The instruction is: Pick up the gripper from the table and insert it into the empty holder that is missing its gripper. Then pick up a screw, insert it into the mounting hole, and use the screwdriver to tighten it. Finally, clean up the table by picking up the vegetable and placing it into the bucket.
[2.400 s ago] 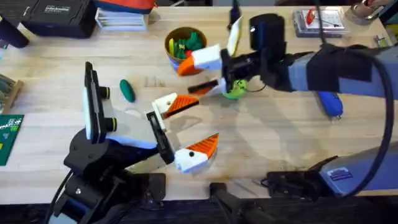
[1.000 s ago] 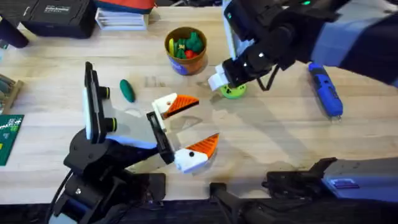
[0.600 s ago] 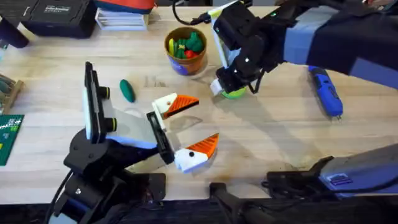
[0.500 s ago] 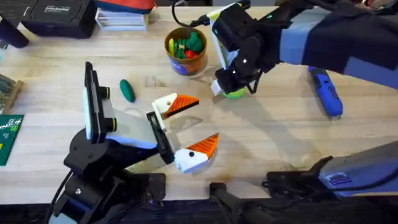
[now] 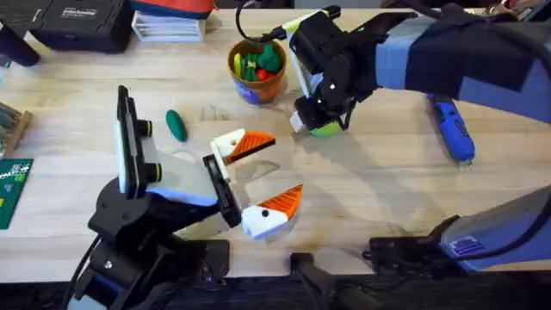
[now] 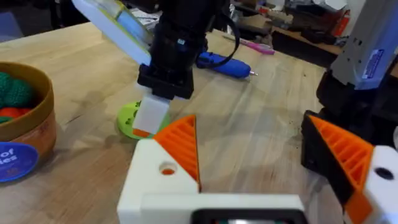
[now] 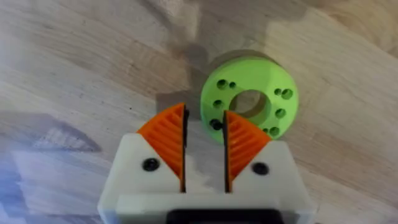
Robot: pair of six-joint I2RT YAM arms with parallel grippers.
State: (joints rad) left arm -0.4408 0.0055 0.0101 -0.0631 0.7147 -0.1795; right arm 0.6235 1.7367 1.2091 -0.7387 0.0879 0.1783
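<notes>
Right gripper (image 7: 204, 134) hangs tip-down over the flat green ring (image 7: 250, 102) mid-bench, orange pads a narrow slot apart, nothing between them. Left gripper (image 5: 263, 176) rests near the front edge, fingers spread wide, empty. Vegetable (image 5: 176, 125) lies left of centre; bucket (image 5: 255, 69) and screwdriver (image 5: 451, 129) sit toward the back.

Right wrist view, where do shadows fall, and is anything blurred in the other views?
Right wrist view: a dark shadow lies on the wood beside the green ring, ahead of the right hand. Overhead view: the right arm's blue sleeve looks large and soft-edged. Left wrist view: the left hand's near white mount is slightly soft; the screwdriver is sharper.
</notes>
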